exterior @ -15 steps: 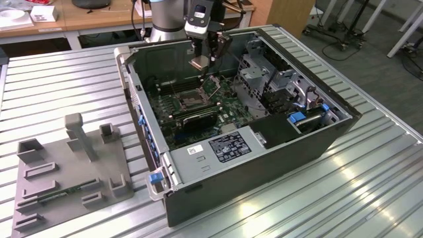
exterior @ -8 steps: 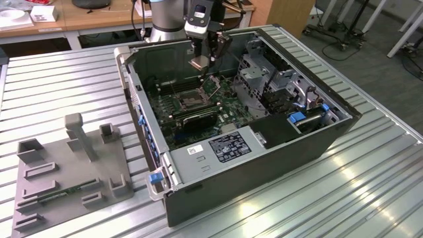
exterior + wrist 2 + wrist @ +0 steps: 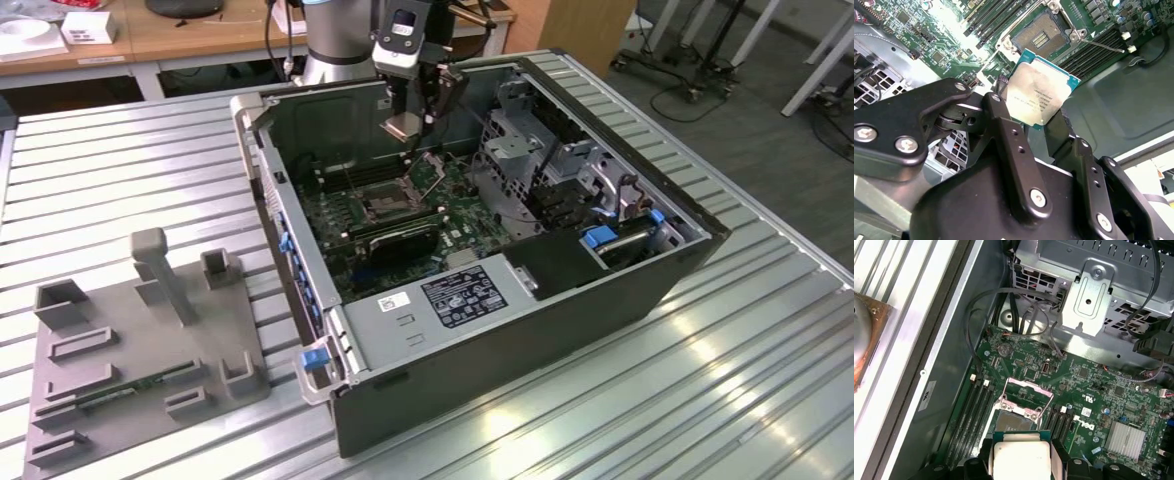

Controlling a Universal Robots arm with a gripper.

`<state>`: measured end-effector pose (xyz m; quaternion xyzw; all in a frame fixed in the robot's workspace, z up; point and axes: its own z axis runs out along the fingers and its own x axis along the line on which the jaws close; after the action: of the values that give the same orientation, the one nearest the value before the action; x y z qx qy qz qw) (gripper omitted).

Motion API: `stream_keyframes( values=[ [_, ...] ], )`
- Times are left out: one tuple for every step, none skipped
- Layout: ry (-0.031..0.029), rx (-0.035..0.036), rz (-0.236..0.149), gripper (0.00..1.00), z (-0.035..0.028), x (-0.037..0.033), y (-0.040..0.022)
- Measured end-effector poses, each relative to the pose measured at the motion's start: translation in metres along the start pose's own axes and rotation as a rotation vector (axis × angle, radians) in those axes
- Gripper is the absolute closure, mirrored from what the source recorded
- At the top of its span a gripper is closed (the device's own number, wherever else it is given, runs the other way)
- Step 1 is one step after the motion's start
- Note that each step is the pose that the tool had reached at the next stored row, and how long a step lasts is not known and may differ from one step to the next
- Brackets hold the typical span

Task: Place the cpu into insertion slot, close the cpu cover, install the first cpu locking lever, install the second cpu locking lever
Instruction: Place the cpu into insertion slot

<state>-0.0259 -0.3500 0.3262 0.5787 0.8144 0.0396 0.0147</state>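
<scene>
The exterior view takes in the whole black-and-grey PC tower case [image 3: 534, 320], open and lying on its side on a ribbed metal table [image 3: 747, 380]. Inside lies a green motherboard [image 3: 461, 205] w/ the square, silver-rimmed, dark-centred insertion slot [image 3: 378, 207]. The arm's black gripper [image 3: 403, 118] hangs above the slot, toward the case's far wall. Its jaws are clamped on opposite edges of the thin, square, silvery-tan cpu [image 3: 400, 125], which is in the air, clear of the slot, not yet seated. Outside the case, well apart from the slot toward the exterior view's left, sits a grey moulded fixture block [image 3: 134, 340] w/ upright posts.

The second wrist view adds the close detail: black fingers [image 3: 1004, 125] pinch the chip's teal-edged sides, and a thin metal rod [image 3: 1104, 46] sticks out just beside the slot.

The first wrist view gives the thin silvery cpu cover [image 3: 1026, 392], a cut-out frame swung up at the slot's far edge, so the slot's centre lies exposed. Long black memory slots [image 3: 976, 410] run along both flanks of the slot. A finned silver heatsink [image 3: 1126, 440] sits near them.

Beyond the cover, loose black cables [image 3: 1004, 315] loop in front of a perforated silver drive cage [image 3: 1089, 295]. Open air separates chip and slot; the grey case wall runs close beside one memory bank.
</scene>
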Motion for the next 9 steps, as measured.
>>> stream_keyframes(
  values=[
    [0.0,0.0001,0.0,0.46,0.0,0.0,0.0],
    [0.0,0.0002,0.0,0.46,0.0,0.0,0.0],
    [0.0,0.0001,0.001,0.46,0.0,0.0,0.0],
    [-0.0001,0.0001,0.003,0.46,0.0,0.0,0.0],
    [-0.0005,-0.0001,0.008,0.46,0.0001,0.0,0.0],
    [-0.001,-0.0003,0.015,0.46,0.0002,0.0,0.0],
    [-0.0018,-0.0004,0.023,0.46,0.0002,0.0,0.0],
    [-0.0026,-0.0006,0.033,0.46,0.0002,0.0,0.0],
    [-0.0035,-0.0009,0.044,0.46,0.0003,0.0,0.0]
  ],
)
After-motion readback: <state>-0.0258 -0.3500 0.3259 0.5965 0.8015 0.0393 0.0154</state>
